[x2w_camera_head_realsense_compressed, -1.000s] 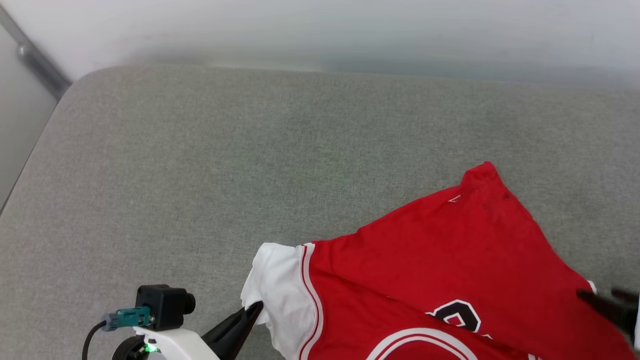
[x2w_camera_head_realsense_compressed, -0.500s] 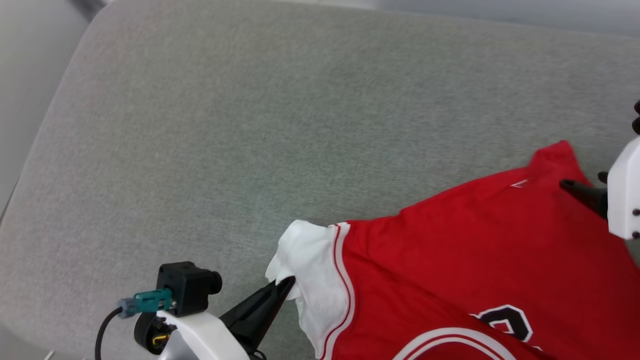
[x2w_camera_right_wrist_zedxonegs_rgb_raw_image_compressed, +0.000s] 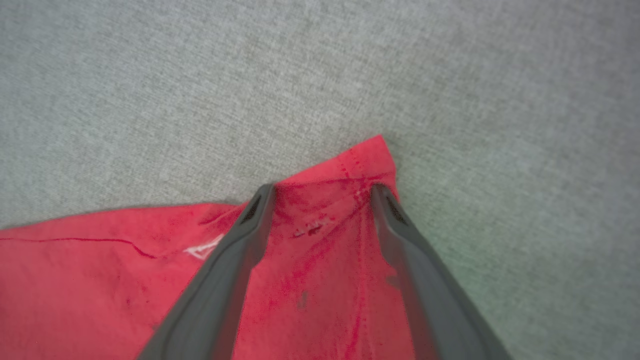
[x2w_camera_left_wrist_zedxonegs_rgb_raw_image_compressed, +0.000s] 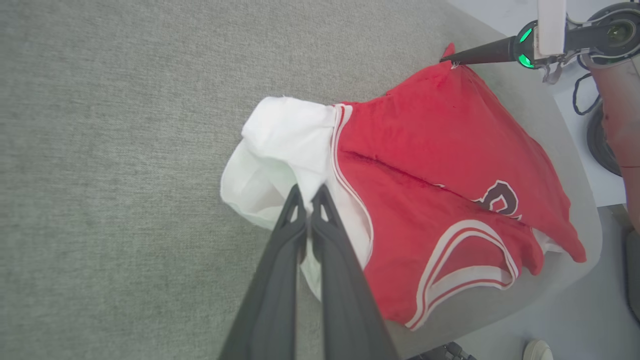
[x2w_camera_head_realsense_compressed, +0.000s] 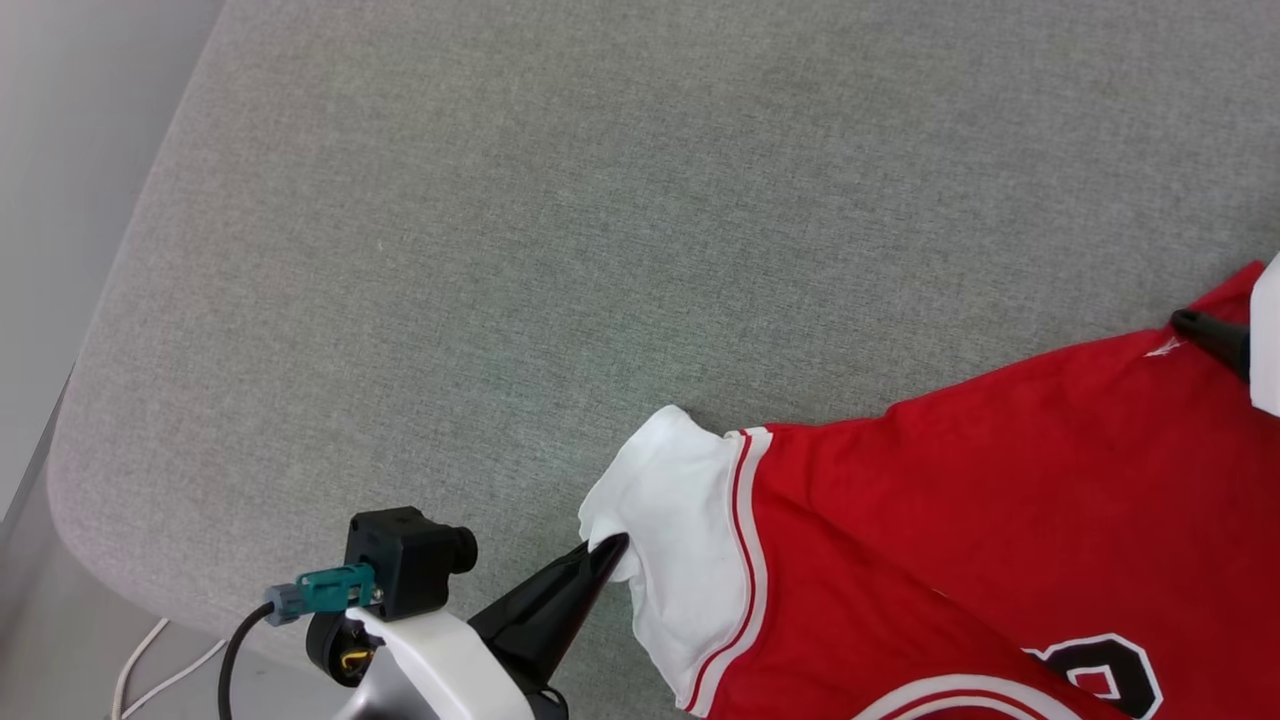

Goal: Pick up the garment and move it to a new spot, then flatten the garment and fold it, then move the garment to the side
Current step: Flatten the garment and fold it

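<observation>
The garment (x2w_camera_head_realsense_compressed: 1000,500) is a red jersey with a white sleeve (x2w_camera_head_realsense_compressed: 680,500), lying rumpled on a grey padded surface (x2w_camera_head_realsense_compressed: 500,250) at the lower right of the head view. My left gripper (x2w_camera_head_realsense_compressed: 608,547) is shut on the edge of that white sleeve (x2w_camera_left_wrist_zedxonegs_rgb_raw_image_compressed: 285,130); the left wrist view shows its fingers (x2w_camera_left_wrist_zedxonegs_rgb_raw_image_compressed: 305,200) pressed together on the cloth. My right gripper (x2w_camera_right_wrist_zedxonegs_rgb_raw_image_compressed: 320,192) is open, its two fingers straddling the garment's far red corner (x2w_camera_right_wrist_zedxonegs_rgb_raw_image_compressed: 350,165) just above the cloth. In the head view its dark tip (x2w_camera_head_realsense_compressed: 1195,325) shows at the right edge.
The padded surface's rounded edge (x2w_camera_head_realsense_compressed: 110,400) runs down the left, with pale floor and a white cable (x2w_camera_head_realsense_compressed: 150,660) beyond it. The left wrist view shows the robot's base (x2w_camera_left_wrist_zedxonegs_rgb_raw_image_compressed: 615,125) past the surface's near edge, and a shoe (x2w_camera_left_wrist_zedxonegs_rgb_raw_image_compressed: 537,350) on the floor.
The head camera has tilted and turned, shifting the whole picture. My right gripper has gone from the garment's near right side to its far red corner. My left gripper keeps its hold on the sleeve.
</observation>
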Controlling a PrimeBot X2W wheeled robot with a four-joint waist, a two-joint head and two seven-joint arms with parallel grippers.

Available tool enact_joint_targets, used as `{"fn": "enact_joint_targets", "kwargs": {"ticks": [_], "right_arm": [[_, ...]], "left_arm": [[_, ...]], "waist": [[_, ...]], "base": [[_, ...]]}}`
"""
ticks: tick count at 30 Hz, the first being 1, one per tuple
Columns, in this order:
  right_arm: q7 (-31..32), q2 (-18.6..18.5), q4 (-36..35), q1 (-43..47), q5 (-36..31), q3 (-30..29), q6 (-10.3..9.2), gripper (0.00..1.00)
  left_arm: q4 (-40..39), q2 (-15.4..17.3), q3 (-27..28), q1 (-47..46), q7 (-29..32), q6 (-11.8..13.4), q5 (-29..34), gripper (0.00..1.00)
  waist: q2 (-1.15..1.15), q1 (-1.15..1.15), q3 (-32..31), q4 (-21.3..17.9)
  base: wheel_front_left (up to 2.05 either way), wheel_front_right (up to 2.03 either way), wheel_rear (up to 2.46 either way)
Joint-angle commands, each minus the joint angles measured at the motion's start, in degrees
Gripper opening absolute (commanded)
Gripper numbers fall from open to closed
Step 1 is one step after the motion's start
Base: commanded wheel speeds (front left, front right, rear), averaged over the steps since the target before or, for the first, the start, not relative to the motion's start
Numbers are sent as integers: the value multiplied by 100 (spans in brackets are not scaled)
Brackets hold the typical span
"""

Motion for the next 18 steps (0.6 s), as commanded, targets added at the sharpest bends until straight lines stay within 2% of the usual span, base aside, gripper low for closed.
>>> {"fn": "enact_joint_targets", "kwargs": {"ticks": [1,6,7,8,9,18], "right_arm": [[67,65,248,118,42,117,0,100],[198,-109,451,380,106,354,0,100],[223,-134,487,436,136,398,0,93],[227,-158,511,477,173,440,0,24],[187,-183,522,503,179,466,0,0],[-604,-281,477,309,390,450,-1,0]], "left_arm": [[17,-18,-13,-67,-35,-21,17,0],[76,-24,-30,-99,-75,-69,-5,0],[87,-26,-35,-94,-81,-69,-8,0],[100,-28,-40,-90,-81,-73,-10,0],[115,-31,-43,-91,-83,-77,-13,0],[103,64,54,-24,-66,10,-39,0]], "waist": [[0,-1,37,39],[0,-1,60,89],[0,-1,54,94],[0,-1,45,98],[0,-1,25,100],[0,-1,-528,-112]], "base": [[0,0,0],[0,0,0],[0,0,0],[0,0,0],[0,0,0],[0,0,0]]}}
